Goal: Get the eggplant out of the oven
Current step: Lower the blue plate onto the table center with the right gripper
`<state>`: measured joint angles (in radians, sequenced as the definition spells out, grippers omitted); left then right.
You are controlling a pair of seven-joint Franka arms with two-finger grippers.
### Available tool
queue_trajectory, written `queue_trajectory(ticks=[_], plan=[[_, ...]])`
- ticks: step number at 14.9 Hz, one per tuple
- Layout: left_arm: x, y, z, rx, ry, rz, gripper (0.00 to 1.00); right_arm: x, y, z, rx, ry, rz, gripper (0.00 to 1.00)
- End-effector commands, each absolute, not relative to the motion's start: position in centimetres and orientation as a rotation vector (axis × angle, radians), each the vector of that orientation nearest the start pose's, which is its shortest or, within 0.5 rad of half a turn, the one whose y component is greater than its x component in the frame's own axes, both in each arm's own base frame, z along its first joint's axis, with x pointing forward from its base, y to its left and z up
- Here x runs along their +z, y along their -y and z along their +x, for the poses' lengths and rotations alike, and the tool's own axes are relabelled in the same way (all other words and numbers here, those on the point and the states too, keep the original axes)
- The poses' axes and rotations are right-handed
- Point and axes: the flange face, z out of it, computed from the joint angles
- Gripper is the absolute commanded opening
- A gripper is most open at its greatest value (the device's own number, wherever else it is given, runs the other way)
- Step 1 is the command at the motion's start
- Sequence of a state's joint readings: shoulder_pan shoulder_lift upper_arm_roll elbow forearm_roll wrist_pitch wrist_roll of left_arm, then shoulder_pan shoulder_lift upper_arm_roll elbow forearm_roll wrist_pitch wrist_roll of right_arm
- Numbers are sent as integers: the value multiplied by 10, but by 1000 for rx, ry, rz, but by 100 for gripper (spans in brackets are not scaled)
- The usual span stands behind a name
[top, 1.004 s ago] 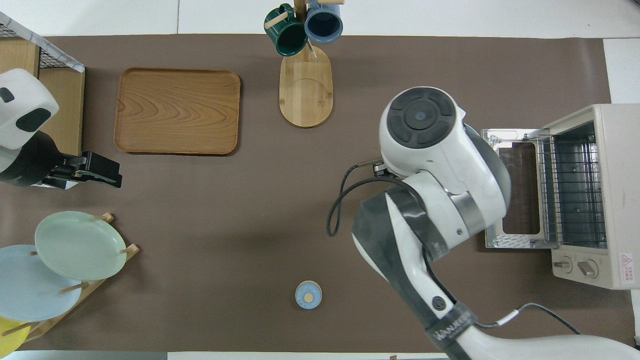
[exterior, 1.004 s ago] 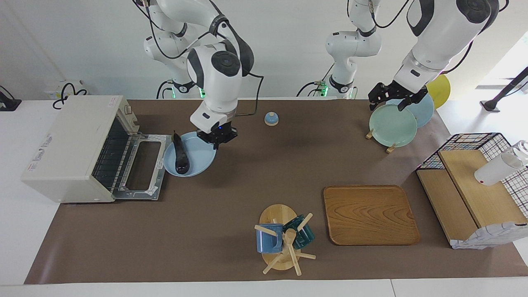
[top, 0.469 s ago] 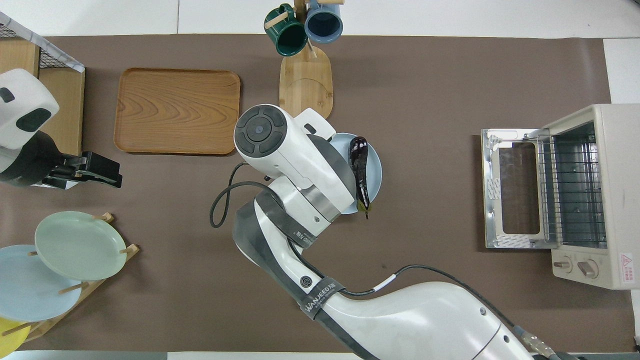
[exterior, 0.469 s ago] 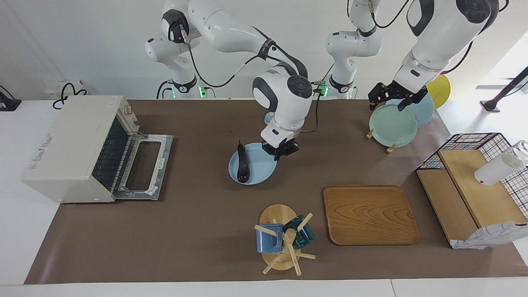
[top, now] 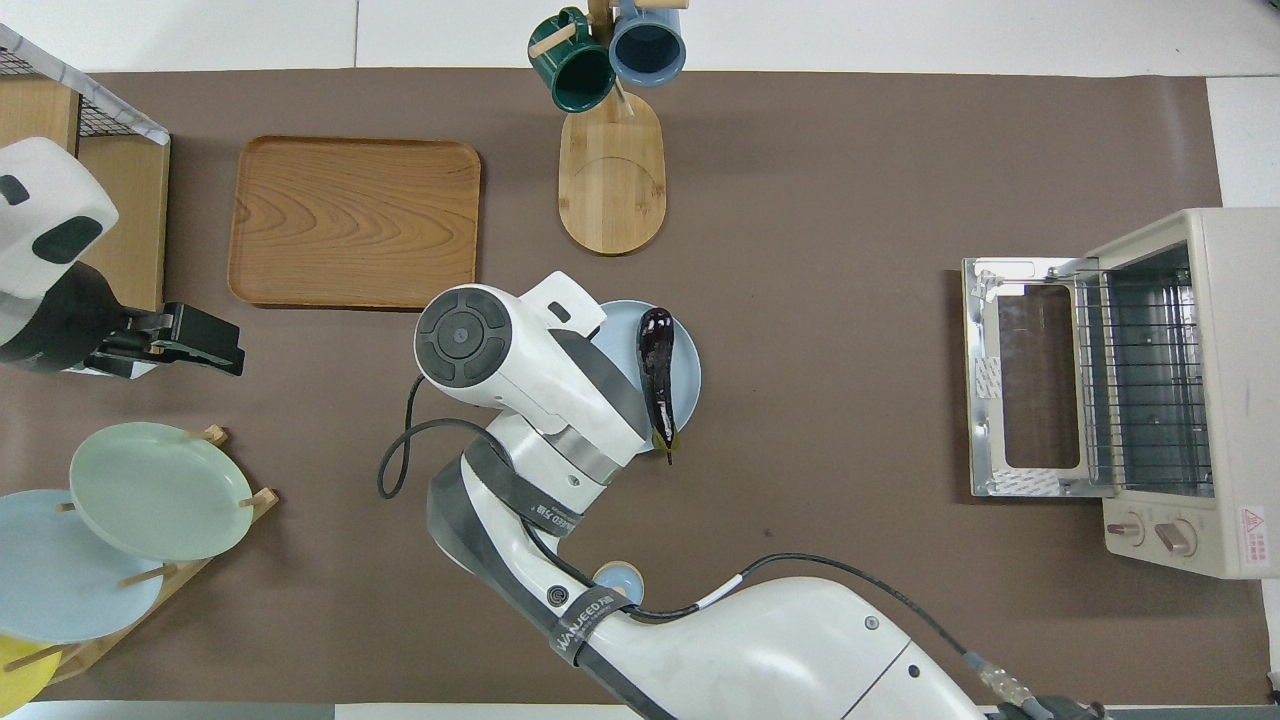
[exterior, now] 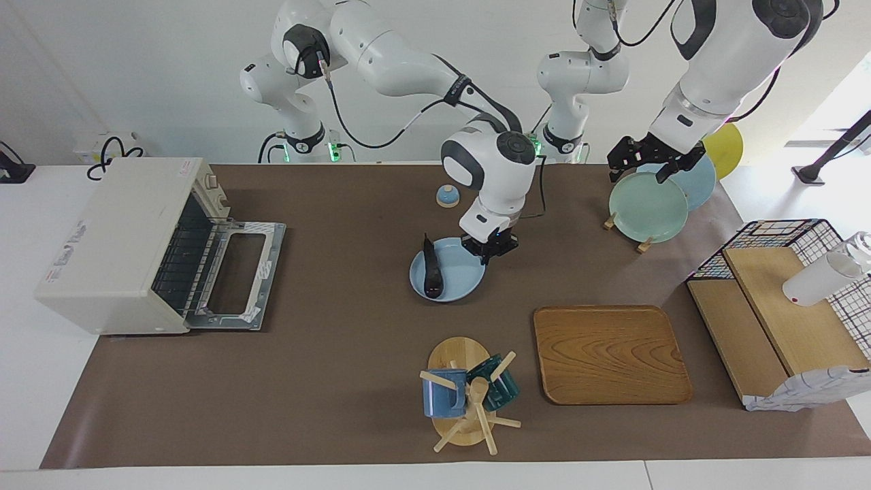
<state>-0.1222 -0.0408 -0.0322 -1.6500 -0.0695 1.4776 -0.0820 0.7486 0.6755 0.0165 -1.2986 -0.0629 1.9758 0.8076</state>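
Eggplant (exterior: 431, 267) lies on the pale blue plate (exterior: 457, 280) at mid-desk, well apart from the open oven (exterior: 129, 241) at my right arm's end. My right jaws (exterior: 491, 249) pinch the plate's rim, nearly closed. My left jaws (exterior: 646, 162) wait spread wide over the plate rack (exterior: 639, 241).

Even, bright indoor light fills both views, casting only soft, short shadows on the brown table (exterior: 326, 381). Daylight blows out the facing view's corner beside the yellow plate (exterior: 725, 146). Focus is sharp throughout; the oven (top: 1180, 375) interior stays dim.
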Motion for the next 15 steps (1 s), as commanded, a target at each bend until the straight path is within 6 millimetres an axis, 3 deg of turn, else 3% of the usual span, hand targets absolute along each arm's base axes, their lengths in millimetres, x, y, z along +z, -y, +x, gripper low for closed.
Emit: queue_trajectory(ticks=[1, 3, 5, 7, 9, 11, 12, 15], plan=[[606, 84, 516, 222, -102, -3166, 100, 353, -496, 544, -68, -64, -3140, 25], [606, 82, 517, 222, -90, -3166, 100, 371, -487, 547, -61, -70, -3154, 35], [606, 77, 518, 222, -73, -3168, 100, 400, -452, 560, -21, -44, -3200, 35], [607, 77, 520, 191, -70, -3172, 100, 418, -408, 570, 66, 0, -3258, 24], [605, 79, 523, 153, -71, -3178, 100, 421, -343, 584, 158, -39, -3350, 7], [601, 86, 524, 127, -86, -3180, 100, 404, -277, 585, 236, -38, -3425, 2], [597, 95, 525, 109, -82, -3185, 100, 383, -246, 580, 287, -56, -3447, 2], [567, 156, 518, 90, -128, -3189, 100, 328, -168, 564, 265, -23, -3467, 2]])
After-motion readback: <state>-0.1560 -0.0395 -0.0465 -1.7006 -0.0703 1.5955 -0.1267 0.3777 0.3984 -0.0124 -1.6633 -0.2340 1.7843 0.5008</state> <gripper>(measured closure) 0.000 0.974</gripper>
